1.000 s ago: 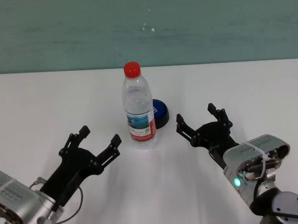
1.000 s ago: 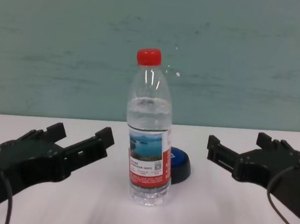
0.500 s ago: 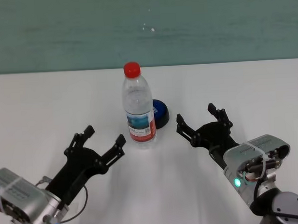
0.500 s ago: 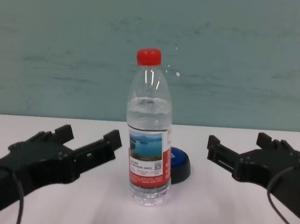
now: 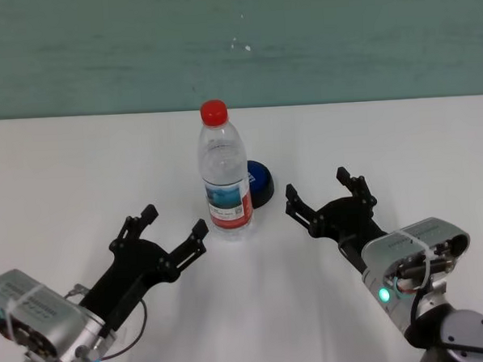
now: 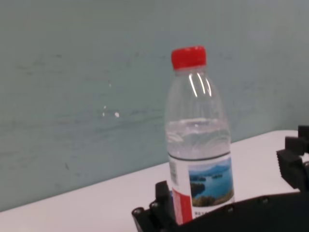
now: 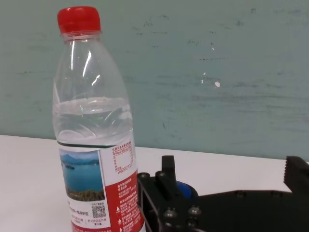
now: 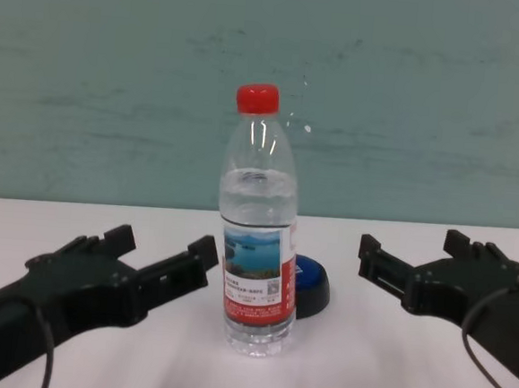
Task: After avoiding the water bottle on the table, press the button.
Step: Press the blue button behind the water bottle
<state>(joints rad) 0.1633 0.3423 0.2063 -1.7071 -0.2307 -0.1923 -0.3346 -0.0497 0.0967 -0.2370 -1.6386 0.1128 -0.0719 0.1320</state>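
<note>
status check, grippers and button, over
Left gripper open, beside water bottle, no contact. Right gripper open, right of button. Button unpressed, bottle standing directly in front.

The flat, plain white table [image 5: 62, 166] runs wide from side to side, back to a teal wall. A tall clear plastic water bottle [image 5: 224, 178] with a red screw cap and red-and-white label stands upright on it near the middle. A low round button [image 5: 260, 182] with a blue top and black base sits just behind the bottle, partly hidden by it.
</note>
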